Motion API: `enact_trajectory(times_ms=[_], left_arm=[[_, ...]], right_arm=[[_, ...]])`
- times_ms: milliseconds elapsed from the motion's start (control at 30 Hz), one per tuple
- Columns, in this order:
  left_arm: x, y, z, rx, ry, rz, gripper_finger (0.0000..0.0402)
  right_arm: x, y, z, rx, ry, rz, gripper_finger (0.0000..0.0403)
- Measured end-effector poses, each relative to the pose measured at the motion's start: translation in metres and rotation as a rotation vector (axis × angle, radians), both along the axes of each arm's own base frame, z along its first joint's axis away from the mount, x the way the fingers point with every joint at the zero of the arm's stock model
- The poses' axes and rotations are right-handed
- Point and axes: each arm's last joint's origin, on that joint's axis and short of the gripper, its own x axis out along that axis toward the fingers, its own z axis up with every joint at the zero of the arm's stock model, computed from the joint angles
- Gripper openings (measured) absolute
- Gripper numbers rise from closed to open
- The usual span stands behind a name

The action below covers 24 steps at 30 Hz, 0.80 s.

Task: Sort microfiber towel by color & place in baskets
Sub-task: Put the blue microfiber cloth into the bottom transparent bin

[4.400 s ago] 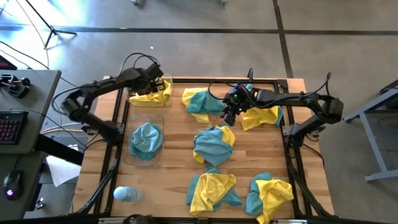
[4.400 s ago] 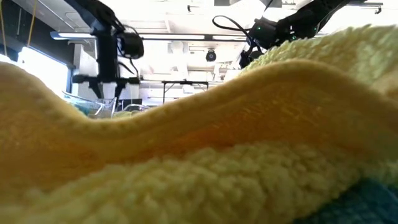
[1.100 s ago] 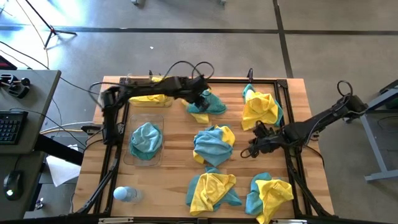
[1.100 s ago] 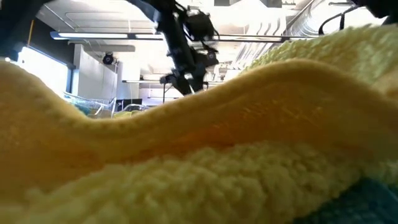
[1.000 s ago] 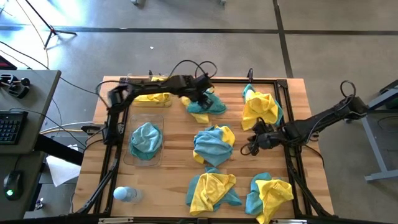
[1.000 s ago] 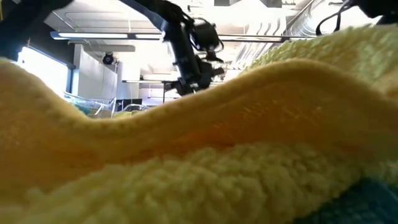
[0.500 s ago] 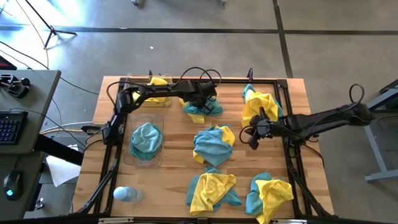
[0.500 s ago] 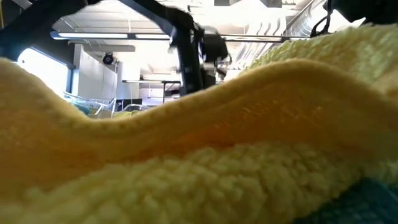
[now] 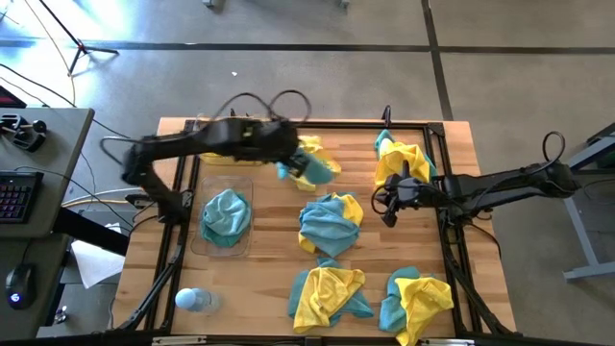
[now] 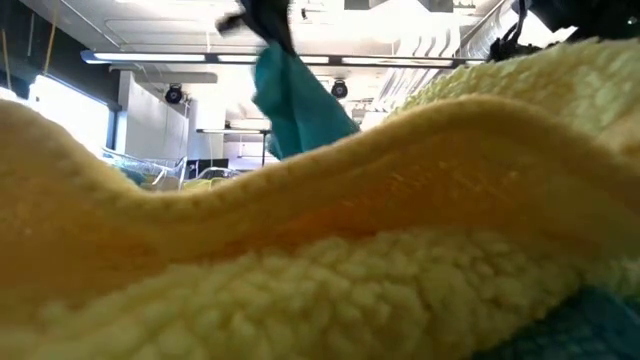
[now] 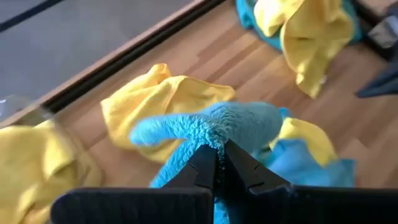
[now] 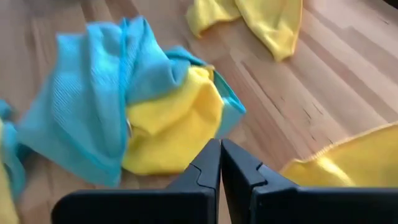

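My left gripper (image 9: 284, 165) is raised over the far left middle of the table, shut on a teal towel (image 10: 296, 100) that hangs under it. A yellow towel (image 9: 315, 159) lies on the wood just beside it. The far basket (image 11: 18, 111) holds yellow towels (image 11: 31, 163). In the near basket (image 9: 199, 240) lies a teal towel (image 9: 226, 213). My right gripper (image 9: 388, 208) hovers shut and empty to the right of the middle teal-and-yellow pile (image 12: 143, 106). My left gripper pinches a bunched fold (image 11: 214, 140) of the teal towel between its two fingers, coming slanting down from above. The cloth bulges up over the fingertips and the rest hangs slack below them, clear of the table.
Mixed teal-and-yellow piles lie at the centre (image 9: 330, 223), near middle (image 9: 327, 293), near right (image 9: 415, 303) and far right (image 9: 402, 165). A pale bottle (image 9: 192, 300) lies at the near left corner. A black frame (image 9: 452, 250) runs along the table's edges.
My left gripper has risen and moved across toward the table's middle, carrying the teal towel up clear off the yellow towel, which has stayed on the wood. My right gripper has edged toward the near edge.
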Motion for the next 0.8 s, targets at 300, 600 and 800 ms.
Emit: enact_trajectory(times_ms=[300,600,800], left_arm=[[-0.081,-0.06,0.047,0.03,-0.031,-0.07,0.0],[-0.134,-0.092,0.049,-0.024,0.07,-0.148,0.0],[-0.143,-0.096,0.047,-0.023,0.041,-0.124,0.0]], right_arm=[[0.008,0.003,0.01,0.141,-0.174,-0.092,0.0009],[0.017,0.013,0.004,0.275,-0.194,-0.158,0.0009],[0.028,0.025,-0.011,0.339,-0.145,-0.177,0.0009]])
